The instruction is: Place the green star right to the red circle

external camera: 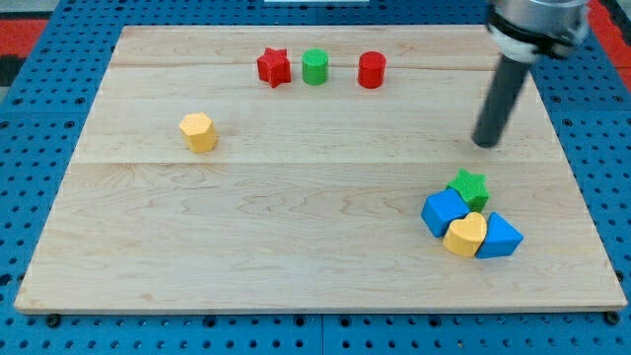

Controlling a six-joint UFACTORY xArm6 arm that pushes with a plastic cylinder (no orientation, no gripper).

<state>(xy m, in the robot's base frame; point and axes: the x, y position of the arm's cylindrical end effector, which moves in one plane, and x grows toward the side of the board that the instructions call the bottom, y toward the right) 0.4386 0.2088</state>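
Note:
The green star lies at the view's lower right, touching a blue cube. The red circle stands near the view's top, right of centre. My tip rests on the board just above the green star and slightly to its right, with a small gap between them. The tip is far to the right of and below the red circle.
A red star and a green circle stand in a row left of the red circle. A yellow hexagon sits at the left. A yellow heart and a blue triangle huddle below the green star.

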